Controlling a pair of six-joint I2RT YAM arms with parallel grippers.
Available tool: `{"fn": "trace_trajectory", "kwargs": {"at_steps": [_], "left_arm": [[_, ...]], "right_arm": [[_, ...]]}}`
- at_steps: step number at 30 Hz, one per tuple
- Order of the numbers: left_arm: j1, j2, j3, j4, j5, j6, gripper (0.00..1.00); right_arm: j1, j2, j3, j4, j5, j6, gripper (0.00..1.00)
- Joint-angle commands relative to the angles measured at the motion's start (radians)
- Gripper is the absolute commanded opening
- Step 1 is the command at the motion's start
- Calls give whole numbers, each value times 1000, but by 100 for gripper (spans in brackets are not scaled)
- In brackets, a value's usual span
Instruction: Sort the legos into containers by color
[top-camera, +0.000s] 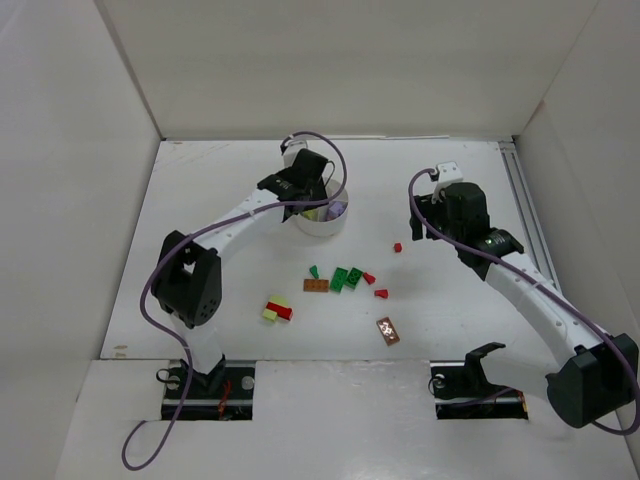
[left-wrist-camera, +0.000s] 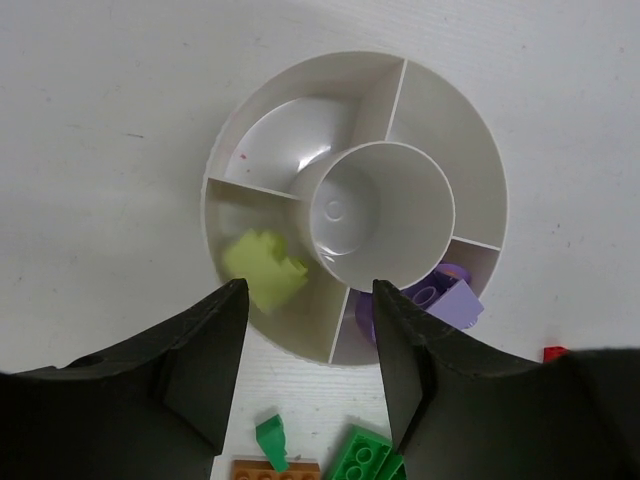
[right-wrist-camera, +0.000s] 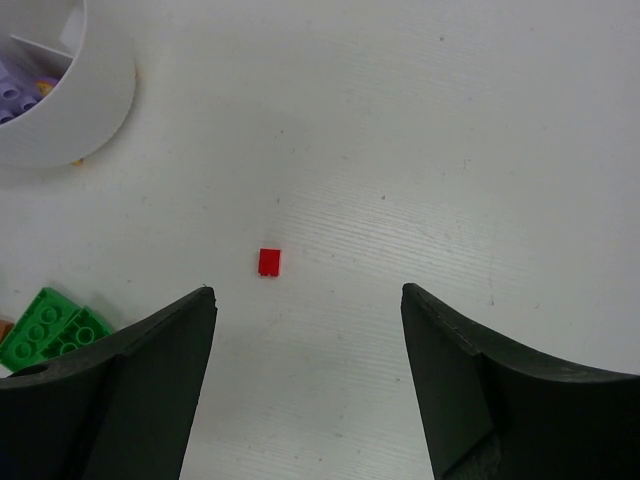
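The left gripper (left-wrist-camera: 310, 300) hangs over the white dish (left-wrist-camera: 455, 130), jaws apart and empty. One pale yellow-green lego (left-wrist-camera: 262, 270) lies in a near wedge compartment. The next wedge holds purple legos (left-wrist-camera: 445, 298), probably two, partly hidden. The right gripper (right-wrist-camera: 305, 300) stands wide open, holding nothing, above the table (right-wrist-camera: 480, 150), with a small red lego (right-wrist-camera: 269, 262) just ahead. Loose on the table are four red, three green, two orange-brown and one yellow-green. One orange-brown brick (top-camera: 316, 285) lies with its long axis left-right; the other (top-camera: 388, 331) lies diagonally.
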Motion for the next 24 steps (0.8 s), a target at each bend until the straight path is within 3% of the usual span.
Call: {"fn": "trace_trajectory", "kwargs": {"at_steps": [1, 8, 13, 18, 24], "left_arm": [[0, -55, -10, 1, -9, 12, 50], [0, -104, -28, 10, -9, 2, 55], [10, -220, -77, -48, -61, -66, 100], [66, -383, -209, -244, -75, -283, 100], [165, -668, -517, -306, 21, -401, 100]], "right_arm": [[-4, -18, 13, 10, -6, -8, 80], [-4, -18, 4, 22, -72, -37, 80], [108, -56, -7, 75, -132, -128, 80], [389, 0, 16, 102, -132, -207, 80], [614, 233, 77, 182, -176, -243, 77]]}}
